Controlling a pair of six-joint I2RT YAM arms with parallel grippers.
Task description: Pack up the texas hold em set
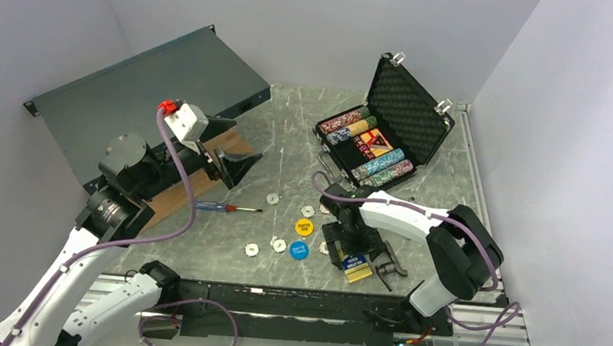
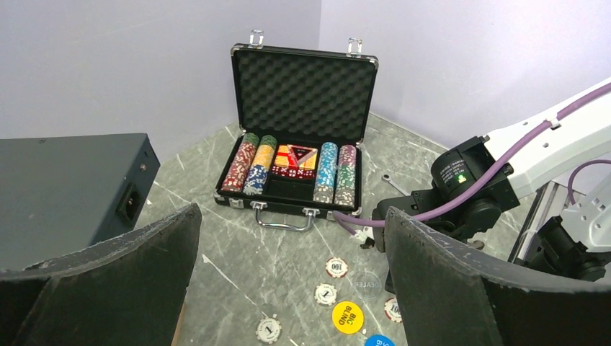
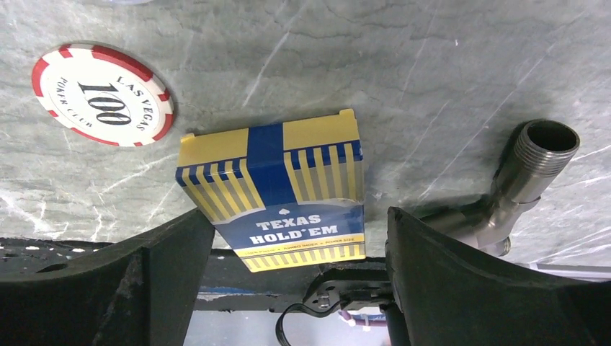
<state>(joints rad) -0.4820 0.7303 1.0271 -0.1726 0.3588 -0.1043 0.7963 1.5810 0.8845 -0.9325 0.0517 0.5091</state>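
**Asker:** In the top view, where is the deck, and how will it handle?

**Answerer:** The blue-and-yellow striped card deck box point(image 1: 359, 269) lies at the near edge of the grey marbled table point(image 1: 289, 137), well apart from the open black briefcase with foam-lined lid point(image 1: 386, 123). It is probably light, stiff cardboard and a little slick, so its two long sides are the place to pinch. The right gripper point(image 1: 360, 259) hangs over it.

**Asker:** And the left wrist view?

**Answerer:** The left gripper point(image 2: 292, 220) gapes wide and holds nothing, facing the briefcase.

**Asker:** The right wrist view?

**Answerer:** The jaws stand apart on either side of the deck, one nearly against its edge, with nothing clamped.
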